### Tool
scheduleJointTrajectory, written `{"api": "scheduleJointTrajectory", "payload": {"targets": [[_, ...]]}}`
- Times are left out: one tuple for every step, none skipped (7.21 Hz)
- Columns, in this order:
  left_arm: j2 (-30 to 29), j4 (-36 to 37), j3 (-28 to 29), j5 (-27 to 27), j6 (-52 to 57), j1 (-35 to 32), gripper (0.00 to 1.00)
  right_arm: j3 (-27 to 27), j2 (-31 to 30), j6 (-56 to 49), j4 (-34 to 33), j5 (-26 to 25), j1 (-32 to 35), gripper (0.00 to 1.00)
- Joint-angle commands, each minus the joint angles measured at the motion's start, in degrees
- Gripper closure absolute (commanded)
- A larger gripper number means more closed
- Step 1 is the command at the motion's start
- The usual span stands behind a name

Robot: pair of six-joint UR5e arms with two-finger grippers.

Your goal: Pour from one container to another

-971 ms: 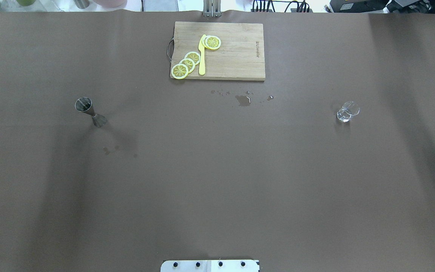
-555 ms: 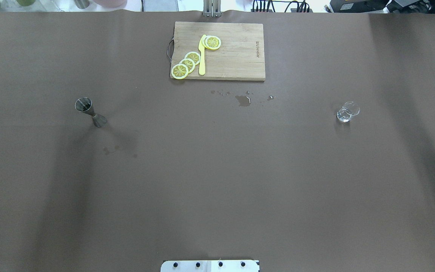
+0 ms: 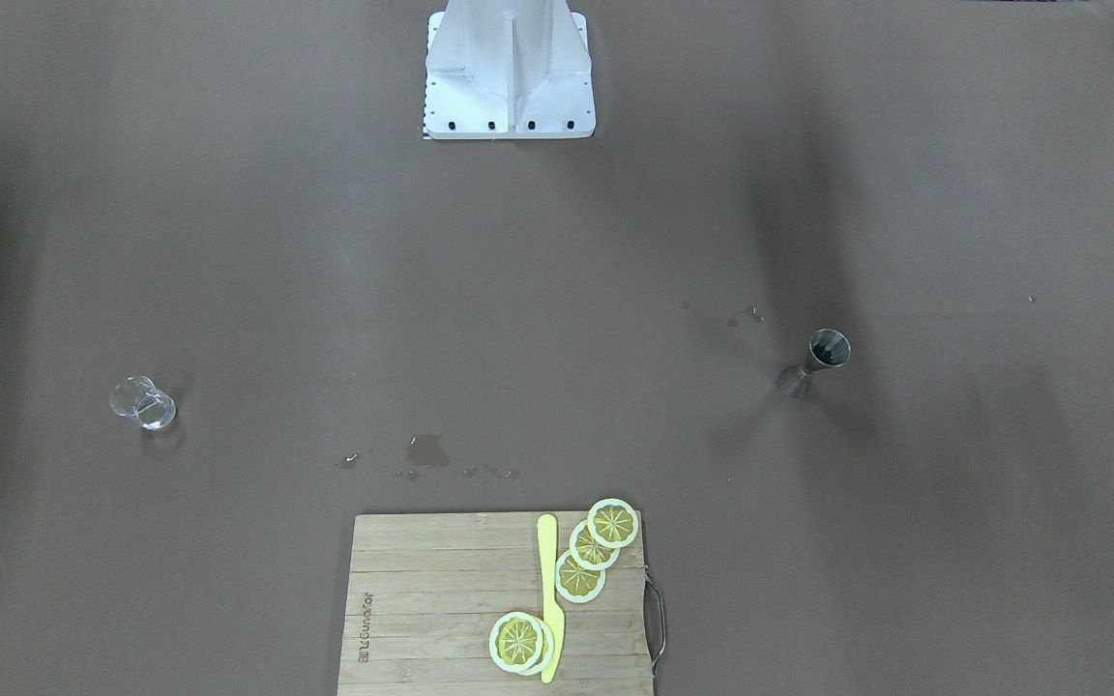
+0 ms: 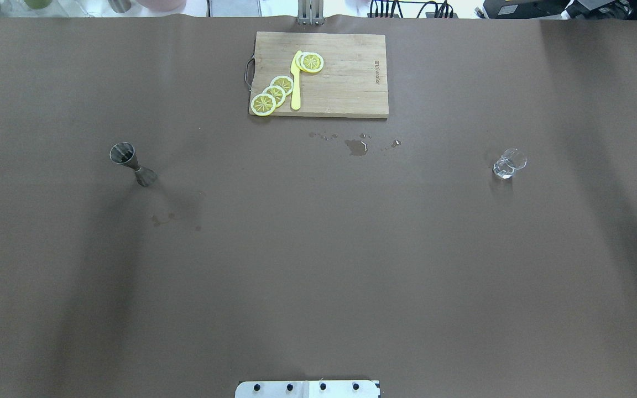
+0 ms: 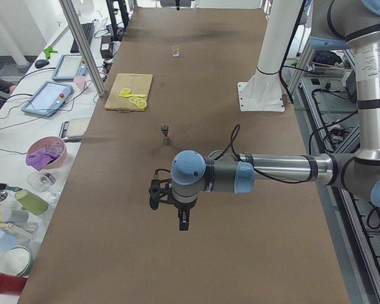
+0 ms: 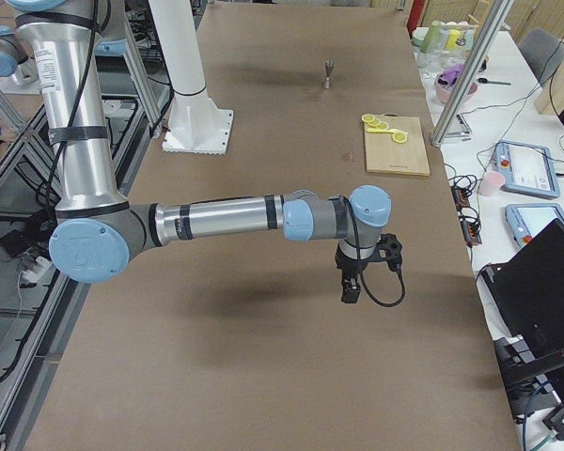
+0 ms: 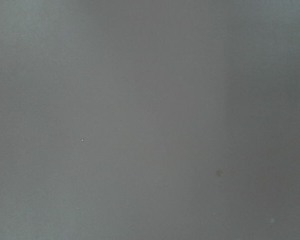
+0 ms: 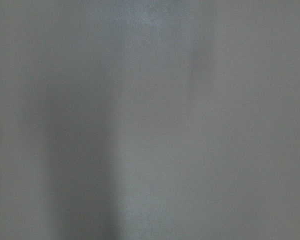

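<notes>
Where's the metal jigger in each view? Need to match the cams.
Exterior front-facing: jigger right of centre, mid-height.
Overhead exterior: jigger left of centre, mid-height.
Exterior left: jigger mid-table, nearer the camera than the board.
Exterior right: jigger far end, top of the picture.
Left wrist: not in it.
Right wrist: not in it.
Shared landmark: the cutting board.

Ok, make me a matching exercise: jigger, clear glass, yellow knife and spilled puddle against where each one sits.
Things:
1. jigger
2. clear glass
3. yellow knife
4. puddle

Places:
A. on the cutting board, among the lemon slices
B. standing on the robot's right side of the table
C. on the bare cloth just off the board's robot-side edge
D. standing on the robot's left side of the table

Pairs: 1-D, 2-B, 3-A, 4-C.
</notes>
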Motion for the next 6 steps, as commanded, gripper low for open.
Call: {"api": "scheduleJointTrajectory", "payload": {"targets": [[-1.5,-0.5,-0.9,0.0,-1.1,0.2,0.02,0.1,0.1,0.0,0.0,0.1,0.0,0.00],[-1.5,-0.5,-0.9,0.0,-1.1,0.2,0.02,0.1,0.1,-0.2,0.0,0.1,0.0,0.00],[-1.5,-0.5,-0.9,0.0,-1.1,0.2,0.02,0.1,0.1,-0.2,0.0,0.1,0.0,0.00],[-1.4,-0.5,-0.9,0.0,-0.9,0.2,0.02,-0.1,-0.1,-0.2,-0.1,0.1,0.0,0.00],[-1.4,-0.6,-0.9,0.0,-0.7,0.2,0.02,0.0,-0.5,-0.1,-0.1,0.1,0.0,0.00],[-1.4,-0.5,-0.9,0.0,-0.7,0.2,0.02,0.0,-0.4,-0.1,-0.1,0.1,0.0,0.00]]}}
